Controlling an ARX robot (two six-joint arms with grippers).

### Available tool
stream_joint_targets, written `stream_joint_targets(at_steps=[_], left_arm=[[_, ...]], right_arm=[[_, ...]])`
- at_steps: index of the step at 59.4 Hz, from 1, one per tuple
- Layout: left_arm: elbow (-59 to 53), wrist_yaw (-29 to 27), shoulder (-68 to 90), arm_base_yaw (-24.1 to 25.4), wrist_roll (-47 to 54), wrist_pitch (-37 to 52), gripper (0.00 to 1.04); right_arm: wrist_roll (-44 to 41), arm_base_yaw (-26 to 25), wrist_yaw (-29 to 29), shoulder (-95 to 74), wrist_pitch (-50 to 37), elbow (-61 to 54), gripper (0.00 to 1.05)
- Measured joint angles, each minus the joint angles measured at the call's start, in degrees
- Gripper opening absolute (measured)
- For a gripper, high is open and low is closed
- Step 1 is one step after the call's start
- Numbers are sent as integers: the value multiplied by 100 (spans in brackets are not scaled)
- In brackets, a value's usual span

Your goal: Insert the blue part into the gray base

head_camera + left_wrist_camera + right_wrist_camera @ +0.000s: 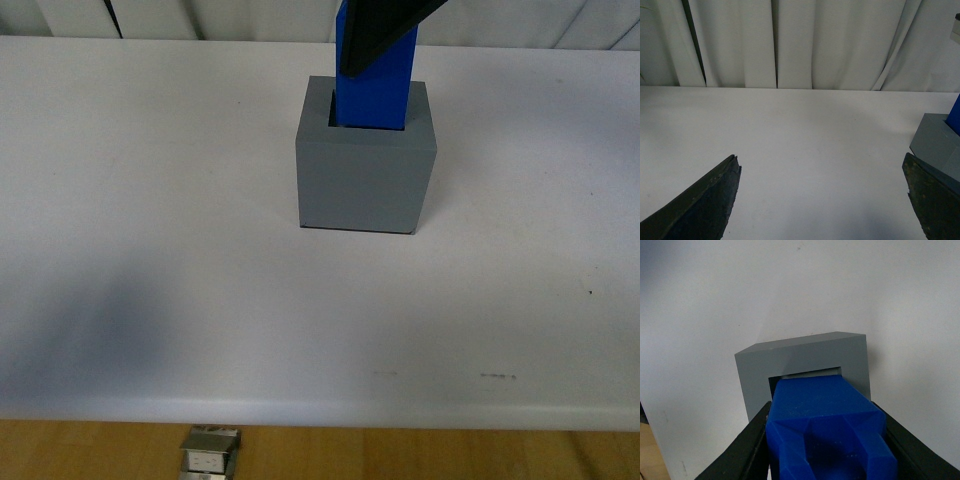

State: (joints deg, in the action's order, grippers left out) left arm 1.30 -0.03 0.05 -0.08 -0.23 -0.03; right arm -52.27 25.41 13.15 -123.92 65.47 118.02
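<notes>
The gray base (365, 170) stands on the white table (150, 250), right of centre. The blue part (378, 85) stands upright with its lower end inside the base's socket, a dark gap showing at the socket's left side. My right gripper (385, 35) is shut on the blue part from above; only one dark finger shows in the front view. In the right wrist view the black fingers (747, 447) clamp both sides of the blue part (825, 420) over the gray base (805, 360). My left gripper (820, 200) is open and empty over bare table, with the base's edge (935, 142) beside one finger.
White curtains (790, 45) hang behind the table's far edge. The table's front edge (320, 420) meets a wooden floor, where a small metal object (210, 455) sits.
</notes>
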Motion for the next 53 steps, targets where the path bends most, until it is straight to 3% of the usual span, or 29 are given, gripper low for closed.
stream_joint_targets(at_steps=[32, 50, 53], left_arm=[[0, 0, 0, 0, 0, 0, 98], [0, 2, 0, 0, 0, 0, 98], [0, 0, 0, 0, 0, 0, 98]], right_arm=[[-48, 50, -33, -136, 66, 103, 49], [31, 50, 188, -136, 61, 138, 95], [72, 50, 214, -136, 61, 166, 98]])
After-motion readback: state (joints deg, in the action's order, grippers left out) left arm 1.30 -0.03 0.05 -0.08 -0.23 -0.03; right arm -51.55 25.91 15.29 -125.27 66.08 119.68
